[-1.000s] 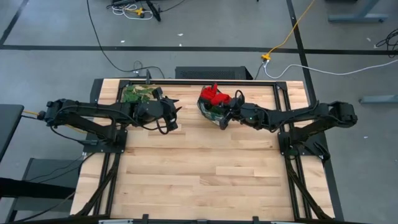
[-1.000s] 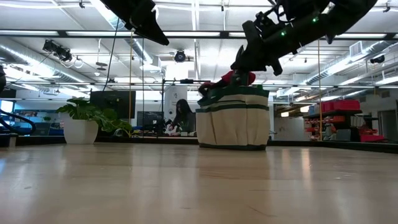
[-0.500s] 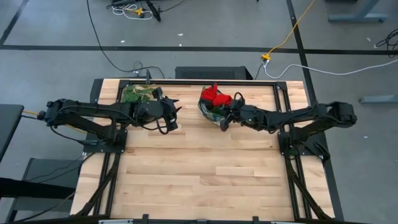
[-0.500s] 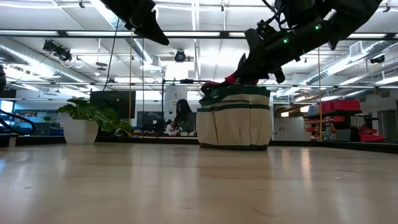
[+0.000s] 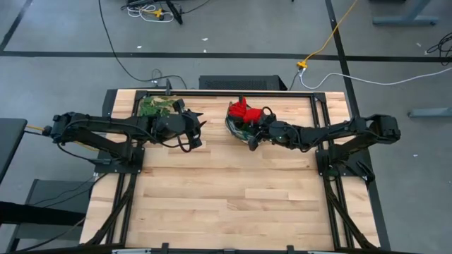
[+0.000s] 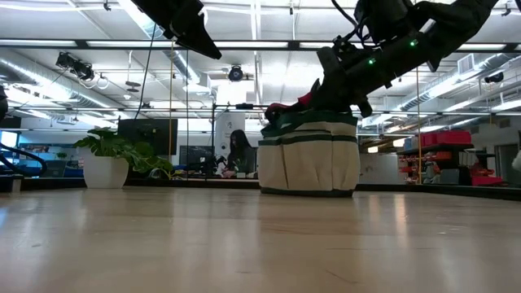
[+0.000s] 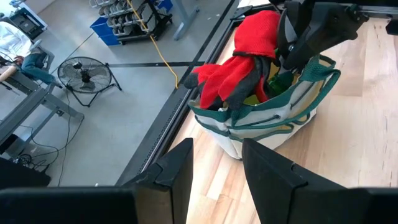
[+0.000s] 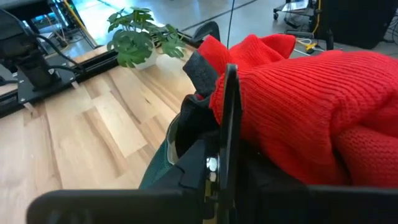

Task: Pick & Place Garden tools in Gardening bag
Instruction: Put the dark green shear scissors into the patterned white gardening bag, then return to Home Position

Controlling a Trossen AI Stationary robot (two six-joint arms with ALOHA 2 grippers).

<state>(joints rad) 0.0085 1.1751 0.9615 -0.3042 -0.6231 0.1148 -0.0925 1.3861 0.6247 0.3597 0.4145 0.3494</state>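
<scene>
Right gripper (image 5: pixel 256 134) at the gardening bag (image 5: pixel 239 127), clamped on the red gloves (image 5: pixel 244 111).
In the high view the bag sits upper centre of the table (image 5: pixel 226 197); the left gripper (image 5: pixel 196 130), fingers apart and empty, hovers beside the potted plant (image 5: pixel 154 106) to the bag's left.

one gardening bag (image 5: pixel 239 124), one pair of red gloves (image 5: pixel 242 110), one potted plant (image 5: pixel 155 106)

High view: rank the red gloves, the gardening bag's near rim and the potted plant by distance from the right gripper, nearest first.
1. red gloves, touching the right gripper over the bag.
2. gardening bag near rim, just beyond it.
3. potted plant, far across the table behind the left gripper.
</scene>
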